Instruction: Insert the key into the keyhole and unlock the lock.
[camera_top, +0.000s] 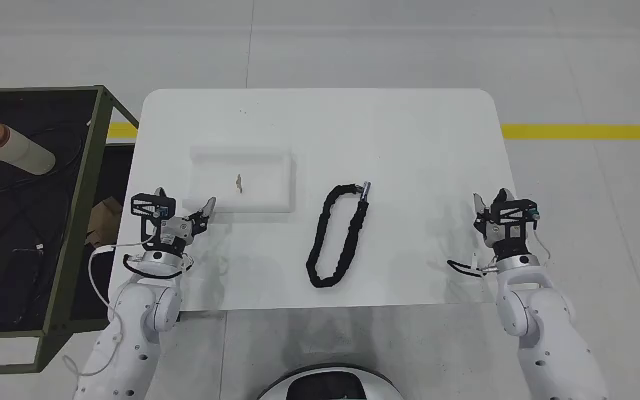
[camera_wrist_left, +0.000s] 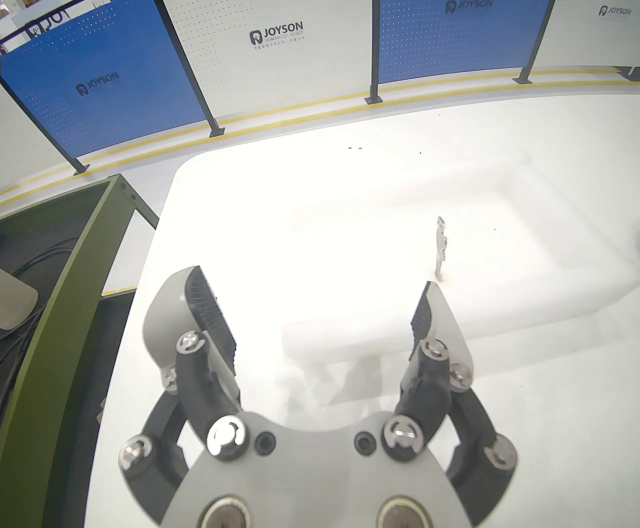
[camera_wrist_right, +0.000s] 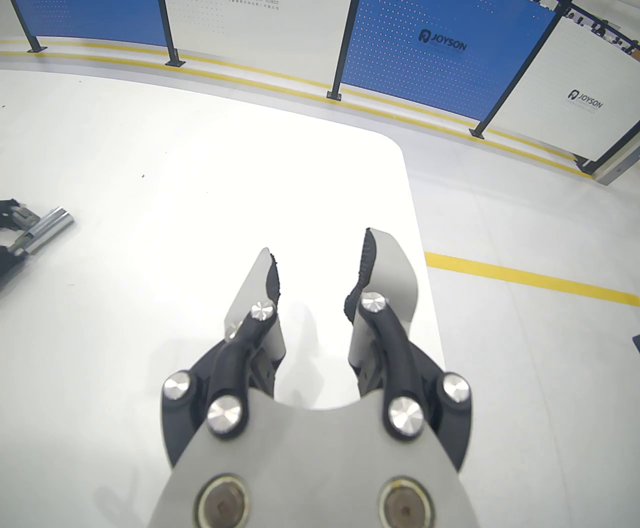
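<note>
Nearest to me, my left gripper (camera_top: 185, 203) (camera_wrist_left: 314, 285) hovers over the table (camera_top: 420, 130) well to the left of the lock (camera_top: 320, 277). It is level with the middle of the lock's loop, its fingers are spread wide and it grips nothing. My right gripper (camera_top: 494, 200) (camera_wrist_right: 319, 245) sits well to the right of the lock at about the same depth. Its fingers are parted too, less widely, with only bare tabletop between them. The lock itself is a black sleeved chain lying in a long closed loop between the two grippers, touching neither. Its silver cylinder end (camera_top: 365, 189) (camera_wrist_right: 50, 226) is at the far right tip of the loop; I cannot make out the keyhole from here. Beyond and to the left of the lock lies a shallow white tray (camera_top: 265, 165) (camera_wrist_left: 550, 280), just beside the loop's far end but apart from it. The key (camera_top: 239, 182) (camera_wrist_left: 440, 247) lies flat in that tray, a little ahead of my left gripper's fingertips and not touched by them.
</note>
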